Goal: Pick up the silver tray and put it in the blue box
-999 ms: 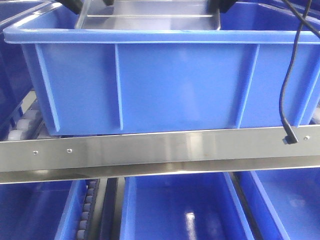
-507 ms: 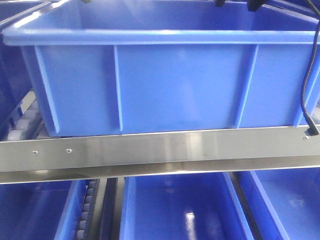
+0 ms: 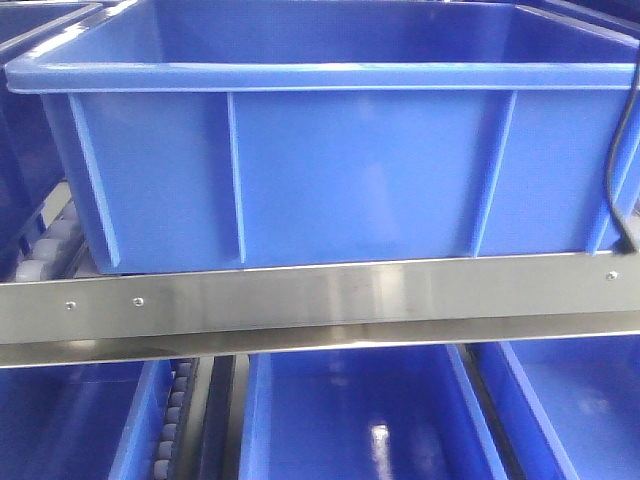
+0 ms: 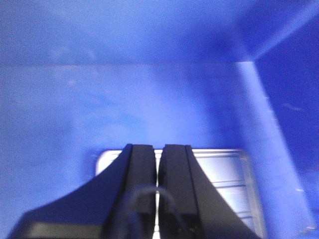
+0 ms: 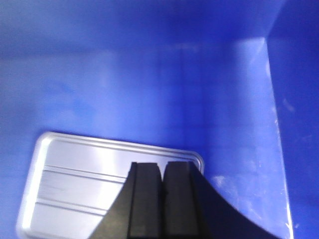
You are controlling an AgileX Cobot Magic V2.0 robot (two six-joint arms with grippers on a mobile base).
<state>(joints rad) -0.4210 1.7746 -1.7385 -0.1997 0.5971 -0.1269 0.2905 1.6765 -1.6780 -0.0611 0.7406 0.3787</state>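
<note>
The blue box (image 3: pixel 350 170) fills the front view on the rack, and neither the tray nor a gripper shows there. In the left wrist view the silver tray (image 4: pixel 219 169) lies flat on the blue box floor (image 4: pixel 124 99). My left gripper (image 4: pixel 158 147) hangs over the tray's near part, shut, with only a hairline slit between its fingers. The right wrist view shows the silver tray (image 5: pixel 79 179) with its two ridges, flat on the box bottom (image 5: pixel 149 74). My right gripper (image 5: pixel 162 164) is over its right corner, shut on nothing.
A flat steel rack rail (image 3: pixel 320 300) runs across below the box. More blue crates (image 3: pixel 350 420) sit on the lower level and at the far left. White rollers (image 3: pixel 45 250) show at the left. A black cable (image 3: pixel 620 170) hangs at the right edge.
Two seconds ago both grippers held the tray above the box's rim in the front view. Tray and grippers have since left that view, and the cable has swung right.
</note>
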